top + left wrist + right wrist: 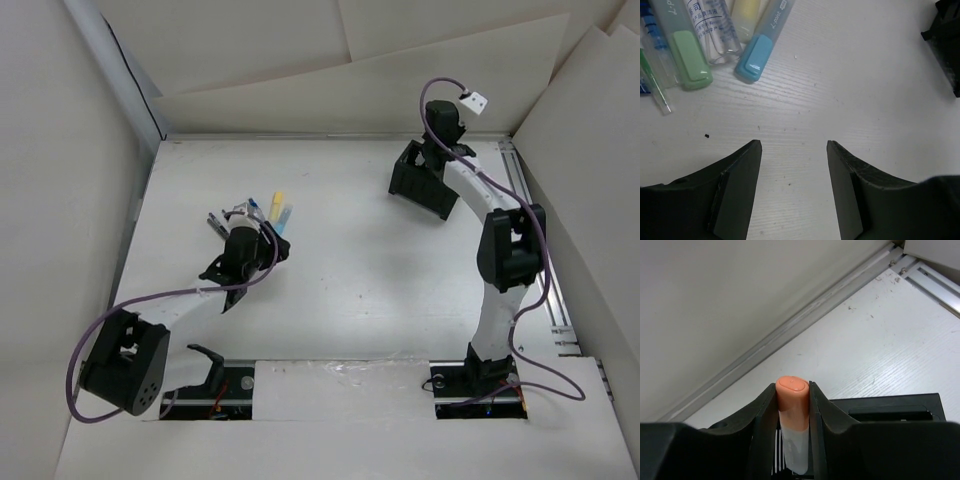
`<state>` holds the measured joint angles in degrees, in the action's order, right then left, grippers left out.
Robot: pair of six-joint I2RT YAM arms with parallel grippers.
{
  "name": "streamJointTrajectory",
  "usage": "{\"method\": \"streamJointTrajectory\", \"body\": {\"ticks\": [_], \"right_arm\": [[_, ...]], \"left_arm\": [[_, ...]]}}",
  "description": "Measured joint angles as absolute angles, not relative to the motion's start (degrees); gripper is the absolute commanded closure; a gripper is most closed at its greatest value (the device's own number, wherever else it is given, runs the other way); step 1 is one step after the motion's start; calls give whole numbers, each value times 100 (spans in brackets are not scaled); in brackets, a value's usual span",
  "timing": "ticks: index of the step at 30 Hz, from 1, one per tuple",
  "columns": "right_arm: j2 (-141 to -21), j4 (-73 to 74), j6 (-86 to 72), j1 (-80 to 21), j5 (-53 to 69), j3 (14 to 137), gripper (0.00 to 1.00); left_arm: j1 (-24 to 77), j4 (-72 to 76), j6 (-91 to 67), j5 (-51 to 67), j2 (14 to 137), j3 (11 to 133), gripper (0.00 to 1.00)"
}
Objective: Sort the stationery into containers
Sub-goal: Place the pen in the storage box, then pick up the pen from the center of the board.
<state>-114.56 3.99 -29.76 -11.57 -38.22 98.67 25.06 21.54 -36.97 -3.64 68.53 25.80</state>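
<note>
**One orange marker [791, 407] pinched at the box [900, 407], the rest on the table [350, 260]**

Top view: the left arm [170, 315] reaches to a cluster of pens [278, 205] on the table's left half. The left gripper [238, 215] sits just beside them. The right arm [505, 250] stretches to the far right, where the box stands. Its wrist covers the fingers, so their state cannot be told from here.

Left wrist view: the left gripper is spread wide, with only bare table between its fingers. The pens lie ahead at the upper left, side by side. They are a green-capped marker [689, 59], a blue-capped marker [756, 59], a clear printed tube [712, 30], a yellow one [746, 17] and a thin pen [655, 85] at the edge. A corner of the box shows at the upper right, well apart from them.

Right wrist view: the right gripper [792, 389] pinches the orange marker. The cap stands at the fingertips and the pale body runs down between the fingers. The box lies just behind the fingers. Which compartment is nearest cannot be told.
</note>
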Motion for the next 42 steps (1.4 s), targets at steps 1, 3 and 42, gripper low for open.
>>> {"method": "streamJointTrajectory", "body": {"ticks": [1, 3, 42], "right_arm": [[-11456, 408, -2976, -1157, -3835, 9808, 97], [-11456, 419, -2978, -1162, -3841, 9701, 96], [-8871, 449, -3691, -2897, -2928, 6965, 61]], "left_arm": [[2495, 2115, -3701, -401, 6899, 2602, 49], [2495, 1997, -3712, -480, 7008, 2681, 48], [2558, 587, -2976, -1802, 9550, 4910, 54]]}}
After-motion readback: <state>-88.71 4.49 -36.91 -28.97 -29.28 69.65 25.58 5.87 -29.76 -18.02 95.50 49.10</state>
